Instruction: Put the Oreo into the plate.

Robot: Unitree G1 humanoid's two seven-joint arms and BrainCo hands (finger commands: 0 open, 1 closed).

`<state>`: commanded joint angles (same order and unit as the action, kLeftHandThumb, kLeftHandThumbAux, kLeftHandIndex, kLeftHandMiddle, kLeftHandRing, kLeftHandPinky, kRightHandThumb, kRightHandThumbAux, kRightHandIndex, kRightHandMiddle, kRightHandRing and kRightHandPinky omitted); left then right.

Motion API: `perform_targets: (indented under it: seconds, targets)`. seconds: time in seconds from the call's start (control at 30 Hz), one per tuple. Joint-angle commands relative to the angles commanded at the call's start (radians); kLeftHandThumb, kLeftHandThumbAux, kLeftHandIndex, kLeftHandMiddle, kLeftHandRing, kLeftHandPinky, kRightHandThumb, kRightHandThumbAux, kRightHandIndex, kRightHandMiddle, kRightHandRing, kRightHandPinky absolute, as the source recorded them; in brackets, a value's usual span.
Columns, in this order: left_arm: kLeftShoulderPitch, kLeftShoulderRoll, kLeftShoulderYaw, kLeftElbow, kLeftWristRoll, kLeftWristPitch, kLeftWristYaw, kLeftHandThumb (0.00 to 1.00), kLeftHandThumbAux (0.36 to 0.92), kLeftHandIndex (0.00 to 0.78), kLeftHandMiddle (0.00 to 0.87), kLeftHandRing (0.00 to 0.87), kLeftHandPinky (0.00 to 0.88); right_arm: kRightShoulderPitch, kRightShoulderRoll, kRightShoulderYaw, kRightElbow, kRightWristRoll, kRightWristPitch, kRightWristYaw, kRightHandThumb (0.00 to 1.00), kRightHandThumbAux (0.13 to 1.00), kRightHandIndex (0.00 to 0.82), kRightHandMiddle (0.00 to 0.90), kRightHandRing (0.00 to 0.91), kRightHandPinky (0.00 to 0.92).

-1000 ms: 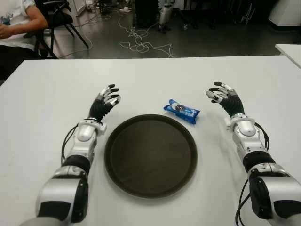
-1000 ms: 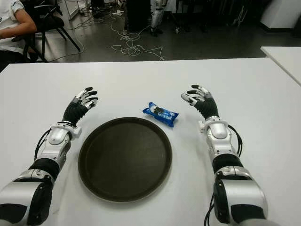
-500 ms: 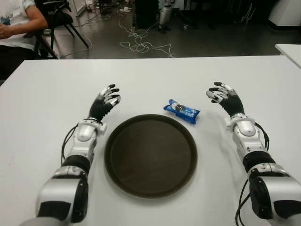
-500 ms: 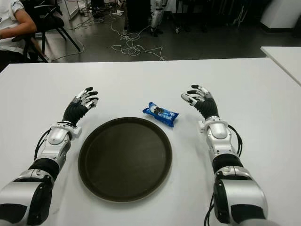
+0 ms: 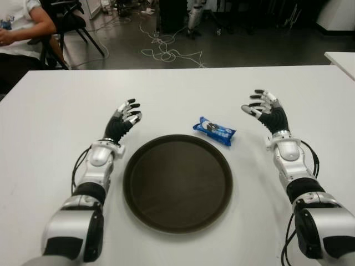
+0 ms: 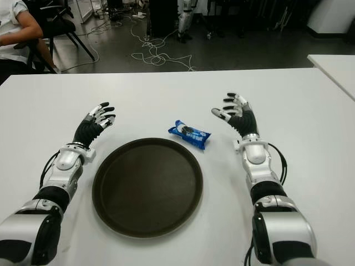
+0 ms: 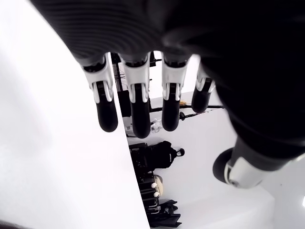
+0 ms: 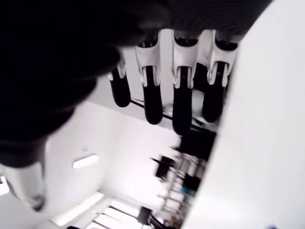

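A blue Oreo packet [image 5: 214, 131] lies flat on the white table [image 5: 177, 88], just beyond the right far rim of the round dark brown plate [image 5: 177, 182], which holds nothing. My right hand [image 5: 264, 108] hovers to the right of the packet, fingers spread and holding nothing; its wrist view shows the straight fingers [image 8: 177, 90] with nothing in them. To the left of the plate is my left hand [image 5: 126, 113], also open, its fingers [image 7: 136, 102] extended over bare table.
A person sits on a chair [image 5: 66, 22] past the table's far left corner. Cables [image 5: 166, 50] lie on the floor beyond the far edge. Another white table's corner [image 5: 341, 58] shows at the right.
My right hand has lifted slightly and moved a little farther from me, its fingers spreading wider. The left hand, packet and plate have not moved.
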<state>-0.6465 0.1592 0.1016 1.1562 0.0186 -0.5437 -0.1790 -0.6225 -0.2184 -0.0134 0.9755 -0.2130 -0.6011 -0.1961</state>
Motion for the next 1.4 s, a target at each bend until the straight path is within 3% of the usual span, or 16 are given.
perform_targets:
  seconds: [0.1,0.13,0.3,0.4,0.47,0.67,0.87,1.07,1.4]
  targets:
    - [0.001,0.001,0.002,0.0,-0.003,0.0,-0.004,0.083,0.607,0.092,0.172,0.173,0.202,0.004,-0.018,0.033,-0.066,-0.06,0.01,-0.037,0.041,0.677,0.185,0.256,0.274,0.286]
    - [0.001,0.001,0.001,0.001,-0.002,0.001,-0.002,0.086,0.608,0.092,0.172,0.173,0.203,0.005,-0.039,0.059,-0.101,-0.111,0.029,-0.051,0.035,0.682,0.18,0.25,0.268,0.281]
    - [0.0,0.001,0.0,0.002,0.001,0.002,0.006,0.092,0.611,0.098,0.183,0.179,0.21,0.009,-0.083,0.121,-0.199,-0.23,0.114,-0.07,0.005,0.624,0.117,0.188,0.19,0.156]
    - [0.0,0.003,0.001,0.001,-0.001,0.002,0.006,0.092,0.615,0.099,0.182,0.177,0.206,-0.009,-0.098,0.206,-0.373,-0.387,0.275,-0.028,0.001,0.568,0.07,0.134,0.12,0.067]
    - [0.001,0.003,0.002,0.0,-0.004,0.002,0.003,0.091,0.617,0.097,0.18,0.175,0.204,-0.021,-0.095,0.239,-0.444,-0.439,0.342,0.002,0.0,0.531,0.042,0.101,0.08,0.034]
    - [0.002,0.005,0.003,-0.004,-0.006,0.002,0.001,0.081,0.611,0.095,0.178,0.173,0.204,-0.045,-0.11,0.292,-0.534,-0.497,0.428,0.079,0.0,0.464,0.004,0.051,0.026,0.02]
    - [0.004,0.009,-0.002,-0.008,0.001,0.008,0.007,0.075,0.611,0.107,0.183,0.175,0.202,-0.05,-0.114,0.341,-0.569,-0.55,0.502,0.133,0.0,0.509,0.01,0.033,0.021,0.029]
    - [0.004,0.007,0.001,-0.008,-0.006,0.014,0.0,0.088,0.618,0.108,0.185,0.179,0.204,-0.07,-0.097,0.379,-0.57,-0.582,0.576,0.172,0.0,0.568,0.021,0.026,0.024,0.036]
    - [0.007,0.005,-0.001,-0.014,-0.002,0.009,0.008,0.082,0.616,0.115,0.19,0.178,0.2,-0.058,-0.05,0.431,-0.609,-0.628,0.776,0.273,0.0,0.61,0.041,0.046,0.05,0.05]
